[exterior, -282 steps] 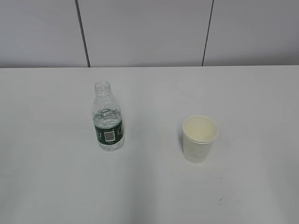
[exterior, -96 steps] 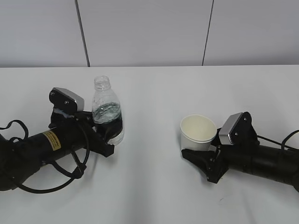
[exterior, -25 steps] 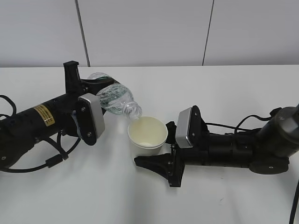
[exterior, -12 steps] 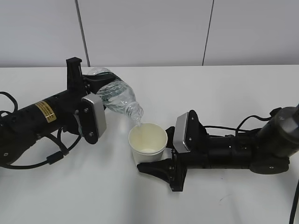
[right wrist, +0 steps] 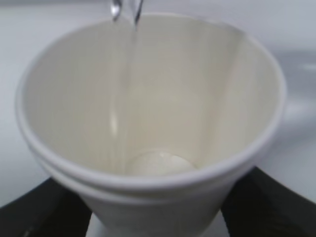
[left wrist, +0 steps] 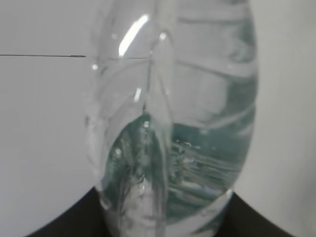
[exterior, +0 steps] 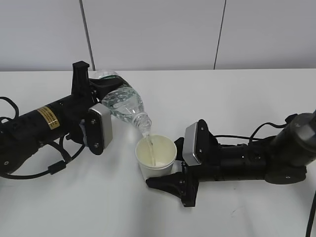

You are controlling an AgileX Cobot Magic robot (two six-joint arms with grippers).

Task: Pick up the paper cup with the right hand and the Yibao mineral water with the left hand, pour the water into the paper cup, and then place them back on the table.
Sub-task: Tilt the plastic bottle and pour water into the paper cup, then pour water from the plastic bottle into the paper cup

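Observation:
My left hand (exterior: 97,94) is shut on the Yibao mineral water (exterior: 123,103) and holds it tipped, neck down to the right, above the paper cup (exterior: 156,157). A thin stream of water runs from the bottle's mouth into the cup. My right hand (exterior: 168,175) is shut on the cup, which is held tilted toward the bottle just above the table (exterior: 237,98). In the left wrist view the bottle (left wrist: 173,123) fills the frame between the black jaws. In the right wrist view the cup (right wrist: 148,123) fills the frame, with water gathering at its bottom.
A grey panelled wall (exterior: 158,34) runs behind the table's far edge. Black cables (exterior: 54,165) trail from both arms on the tabletop. A faint scuff mark (exterior: 233,211) lies at the front right.
The bottle has tipped further down and its mouth has moved closer over the cup. Water now streams into the cup. The cup has shifted slightly lower.

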